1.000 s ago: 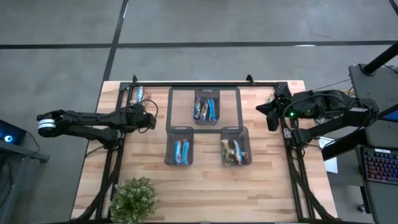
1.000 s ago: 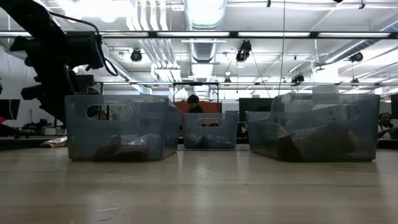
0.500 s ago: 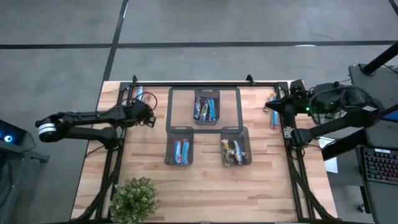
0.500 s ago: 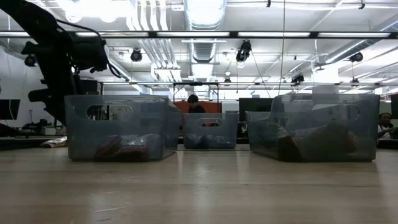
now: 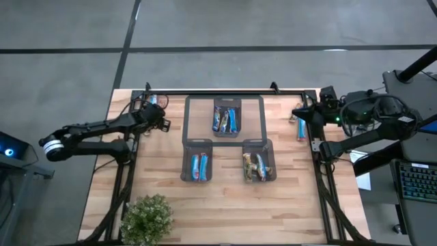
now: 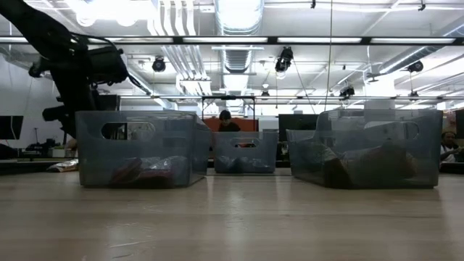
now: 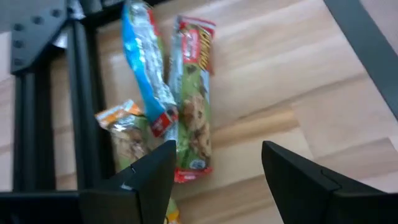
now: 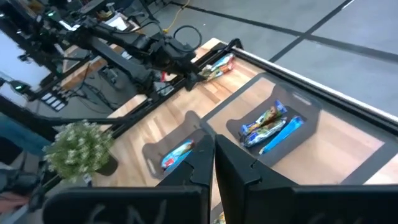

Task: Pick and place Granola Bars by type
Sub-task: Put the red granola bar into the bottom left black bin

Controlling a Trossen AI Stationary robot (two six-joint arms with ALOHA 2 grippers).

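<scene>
Several loose Granola Bars (image 5: 151,102) lie flat on the table's far left corner; in the left wrist view they are a blue bar (image 7: 146,62), a red-and-green bar (image 7: 194,93) and an orange-ended bar (image 7: 124,132). My left gripper (image 5: 157,115) (image 7: 217,168) hovers open just on the near side of them. Another bar (image 5: 301,130) lies by the right rail. My right gripper (image 5: 298,113) (image 8: 215,168) is shut and empty, just beyond that bar toward the far edge.
Three clear plastic bins hold sorted bars: the far middle bin (image 5: 227,117) blue ones, the near left bin (image 5: 196,164) red-and-blue ones, the near right bin (image 5: 258,164) brownish-gold ones. A potted plant (image 5: 147,219) stands at the near left. Black frame rails (image 5: 133,123) run along both sides.
My left gripper has moved toward the table's far edge, nearing the loose bars in the far left corner. My right gripper has drawn back toward the far edge, and the bar by the right rail now shows where it was.
</scene>
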